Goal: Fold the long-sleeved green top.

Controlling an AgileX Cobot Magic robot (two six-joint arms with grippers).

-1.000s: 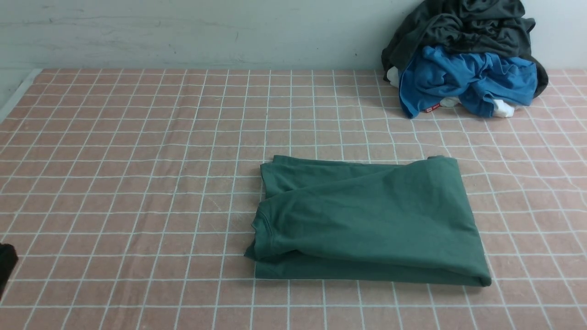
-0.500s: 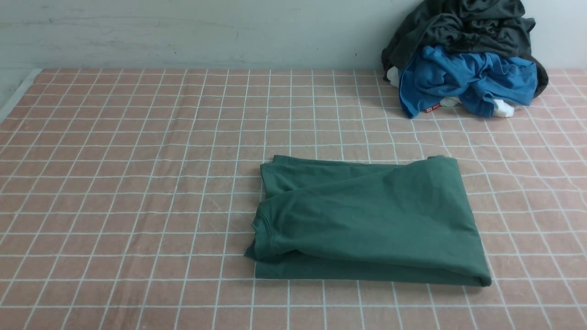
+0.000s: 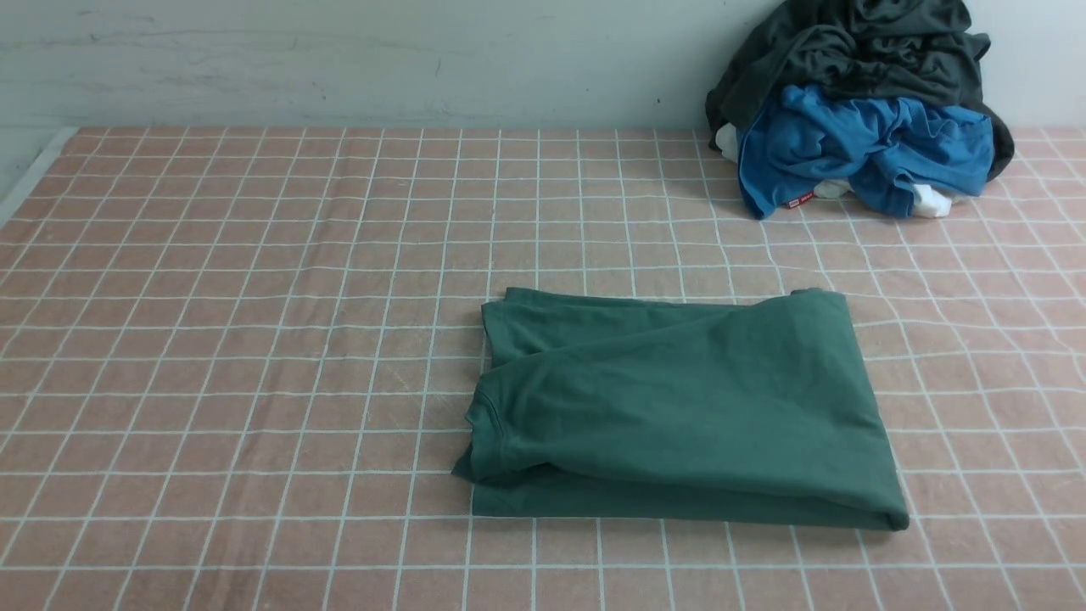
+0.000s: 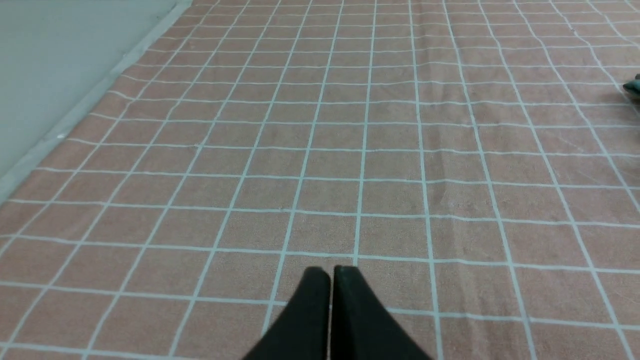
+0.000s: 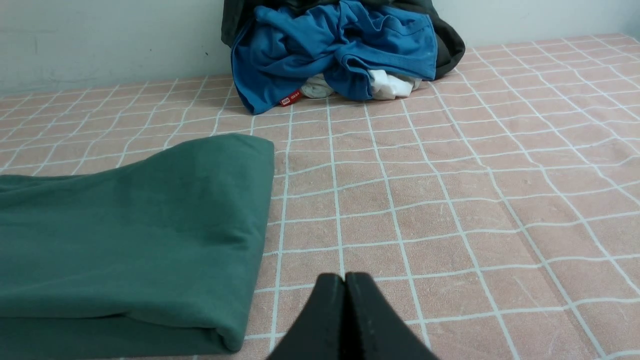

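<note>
A small red label sits on the hem of the bright blue garment in the pile by the wall; its white print is too small to read. No other text shows.

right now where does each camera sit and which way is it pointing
front view: sits between the arms, looks forward over the checked cloth at the folded green top and the clothes pile by the wall; no arm shows.
left wrist view: low over bare cloth; the shut left hand shows.
right wrist view: low beside the green top, facing the pile; the shut right hand shows.
shared: front and right wrist views both show top and pile.
</note>
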